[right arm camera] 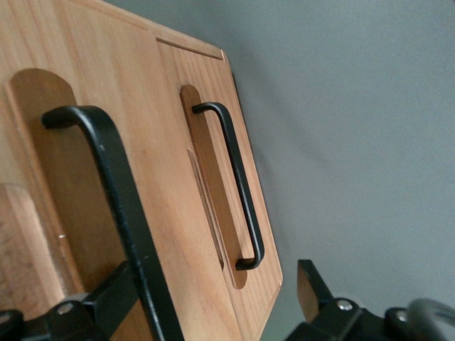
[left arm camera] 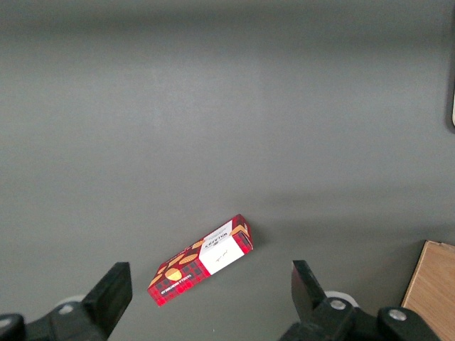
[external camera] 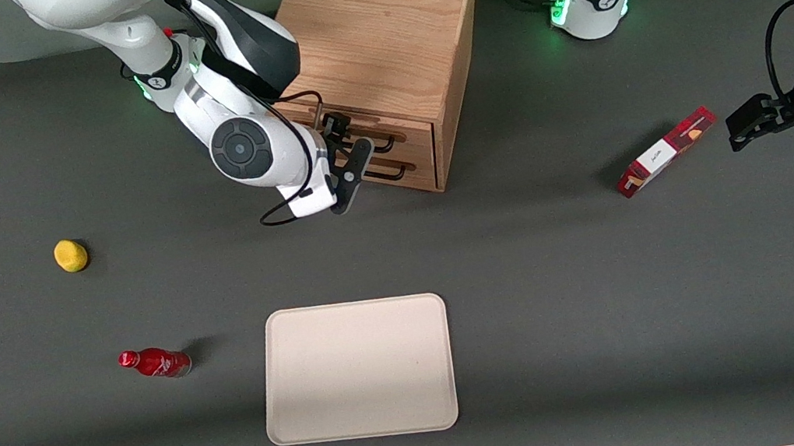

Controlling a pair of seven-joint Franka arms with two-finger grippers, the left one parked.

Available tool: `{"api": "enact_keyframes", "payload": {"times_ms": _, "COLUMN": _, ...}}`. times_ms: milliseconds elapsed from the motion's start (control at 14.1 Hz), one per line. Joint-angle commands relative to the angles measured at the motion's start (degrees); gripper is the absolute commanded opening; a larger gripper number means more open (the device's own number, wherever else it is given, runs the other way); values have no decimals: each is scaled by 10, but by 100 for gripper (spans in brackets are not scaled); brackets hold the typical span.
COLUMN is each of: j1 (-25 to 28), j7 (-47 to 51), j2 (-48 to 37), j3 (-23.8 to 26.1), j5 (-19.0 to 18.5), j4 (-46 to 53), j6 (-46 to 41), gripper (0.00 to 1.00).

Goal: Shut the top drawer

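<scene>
- Front view: the cabinet (external camera: 384, 28) sits upper middle of the frame, and the top drawer (external camera: 395, 129) looks flush with the cabinet's front, or very nearly so.
- The gripper (external camera: 350, 171) hangs right at the drawer fronts, in front of the handles, fingers apart and the top drawer's handle between them.
- Right wrist view: the top drawer's black handle (right arm camera: 114, 206) runs close past one finger (right arm camera: 106, 302); the lower drawer's handle (right arm camera: 238, 188) shows too.
- Lower middle of the front view lies a tray (external camera: 358, 370); a lemon (external camera: 70, 255) and bottle (external camera: 155, 363) at the left, a red box (external camera: 663, 152) at the right.
</scene>
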Motion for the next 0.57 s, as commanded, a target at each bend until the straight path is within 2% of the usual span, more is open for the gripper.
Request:
{"api": "enact_keyframes", "payload": {"times_ms": 0, "j1": -8, "j7": 11, "j2": -29, "j3": 12, "j5": 24, "j4": 4, "j6": -12, "gripper": 100}}
{"api": "enact_keyframes", "payload": {"times_ms": 426, "j1": -16, "j7": 16, "j2": -48, "j3": -4, "j5": 20, "j4": 112, "j6": -108, "gripper": 100}}
{"api": "enact_keyframes", "payload": {"times_ms": 497, "j1": -16, "j7": 44, "j2": -68, "j3": -12, "j5": 18, "j4": 117, "j6": -120, "gripper": 100}}
